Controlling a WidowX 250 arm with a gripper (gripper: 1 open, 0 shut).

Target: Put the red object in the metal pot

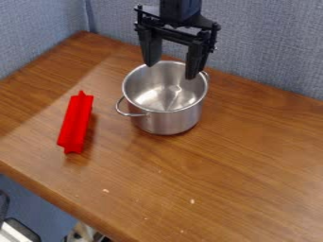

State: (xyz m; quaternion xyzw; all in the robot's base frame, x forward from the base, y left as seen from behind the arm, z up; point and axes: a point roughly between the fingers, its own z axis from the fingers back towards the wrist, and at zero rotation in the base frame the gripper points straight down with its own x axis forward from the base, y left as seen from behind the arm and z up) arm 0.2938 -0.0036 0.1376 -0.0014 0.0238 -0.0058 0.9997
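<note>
Gripper (176, 59) spread wide above the shiny metal pot (165, 110). Red block (76, 122) lies beside the pot on the wooden table (225, 180). I see no readable writing.

The pot (165, 118) is metal, silvery and shiny, smooth on the outside wall and brushed-looking within, with a bright polished rim. The table (228, 180) is wood, its grain faintly showing under a smooth, softly satin surface. The block (76, 124) looks like plastic, fairly smooth. The gripper (177, 40) is dark and mostly matt, perhaps plastic or painted metal; the view is too coarse to say which.
</note>
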